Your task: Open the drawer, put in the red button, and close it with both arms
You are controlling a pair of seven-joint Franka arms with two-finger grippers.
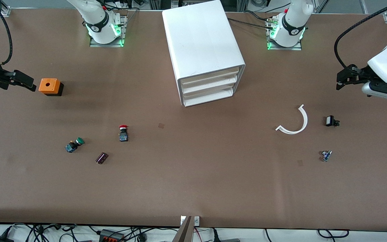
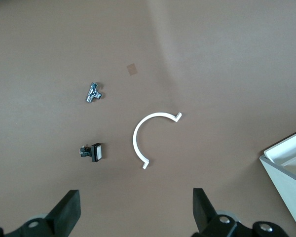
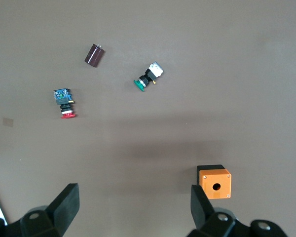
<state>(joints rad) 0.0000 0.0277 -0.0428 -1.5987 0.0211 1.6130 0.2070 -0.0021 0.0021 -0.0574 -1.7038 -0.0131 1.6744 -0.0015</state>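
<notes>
The red button (image 1: 123, 132) lies on the brown table, toward the right arm's end and nearer to the front camera than the white drawer unit (image 1: 207, 57). It also shows in the right wrist view (image 3: 64, 103). The unit's three drawers (image 1: 210, 88) are all shut; a corner of the unit shows in the left wrist view (image 2: 286, 165). My right gripper (image 1: 24, 81) is open and empty over the table at the right arm's end, beside an orange box; its own view (image 3: 133, 202) shows it too. My left gripper (image 1: 344, 78) is open and empty over the left arm's end (image 2: 135, 207).
An orange box (image 1: 49, 86) (image 3: 214, 182), a green-capped button (image 1: 74, 145) (image 3: 147, 78) and a dark purple cylinder (image 1: 101, 158) (image 3: 94, 55) lie near the red button. A white curved piece (image 1: 296, 122) (image 2: 148, 138), a small black part (image 1: 331, 121) (image 2: 92, 151) and a metal part (image 1: 326, 155) (image 2: 93, 92) lie at the left arm's end.
</notes>
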